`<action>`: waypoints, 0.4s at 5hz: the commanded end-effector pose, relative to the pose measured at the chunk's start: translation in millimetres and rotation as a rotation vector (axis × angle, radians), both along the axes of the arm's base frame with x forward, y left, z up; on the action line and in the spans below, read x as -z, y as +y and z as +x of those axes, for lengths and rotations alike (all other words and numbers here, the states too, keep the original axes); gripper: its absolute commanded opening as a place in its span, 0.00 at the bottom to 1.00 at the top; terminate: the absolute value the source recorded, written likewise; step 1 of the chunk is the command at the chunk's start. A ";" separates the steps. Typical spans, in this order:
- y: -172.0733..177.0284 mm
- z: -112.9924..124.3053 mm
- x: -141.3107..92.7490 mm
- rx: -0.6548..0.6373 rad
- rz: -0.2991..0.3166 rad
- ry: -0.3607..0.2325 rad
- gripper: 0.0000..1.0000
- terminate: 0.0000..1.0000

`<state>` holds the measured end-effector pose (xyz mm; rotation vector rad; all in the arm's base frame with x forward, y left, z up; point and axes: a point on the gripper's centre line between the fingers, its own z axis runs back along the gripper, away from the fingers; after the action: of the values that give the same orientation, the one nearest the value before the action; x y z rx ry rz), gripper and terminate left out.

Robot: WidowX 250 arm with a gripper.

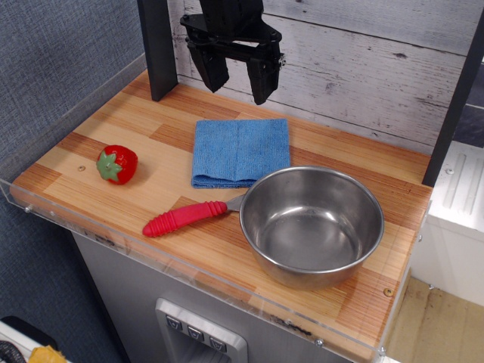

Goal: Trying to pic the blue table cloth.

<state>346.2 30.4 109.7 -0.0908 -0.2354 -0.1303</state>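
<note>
The blue table cloth (240,151) lies flat and folded on the wooden counter (136,128), with a crease down its middle. Its near right corner touches the steel pan. My black gripper (237,87) hangs open above the cloth's far edge, well clear of it, with its two fingers (212,72) spread apart and nothing between them.
A steel pan (311,225) with a red handle (184,218) stands at the front right, next to the cloth. A red toy strawberry (116,164) sits at the left. A dark post (157,49) rises at the back left. A clear plastic rim edges the counter's front.
</note>
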 end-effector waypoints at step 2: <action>1.8 2.7 23.9 0.005 -0.024 0.060 1.00 0.00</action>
<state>345.3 27.1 70.3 -0.1386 -0.1362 -0.1271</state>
